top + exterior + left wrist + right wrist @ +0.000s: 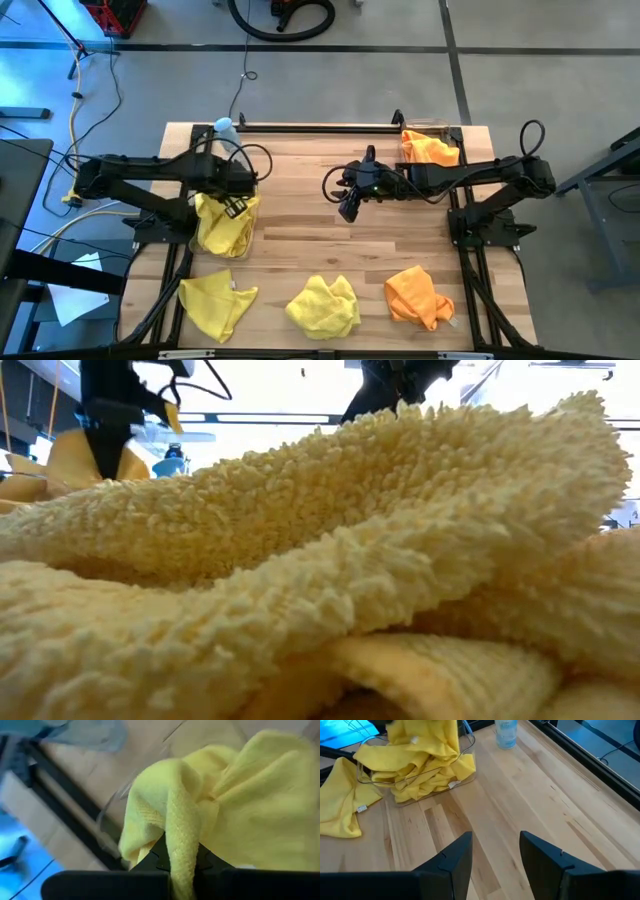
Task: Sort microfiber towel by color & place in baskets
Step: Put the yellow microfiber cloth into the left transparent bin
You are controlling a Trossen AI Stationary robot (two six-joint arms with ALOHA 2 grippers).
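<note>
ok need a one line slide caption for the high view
Left gripper holds a yellow towel over the left basket; right gripper hangs open mid-table.

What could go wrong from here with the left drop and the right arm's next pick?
The left gripper holds a yellow towel above the left basket, already heaped; cloth may drape over the rim or spill out. The right gripper is open mid-table; reaching the front yellow towel, it might snag the neighbouring orange towel.
</note>
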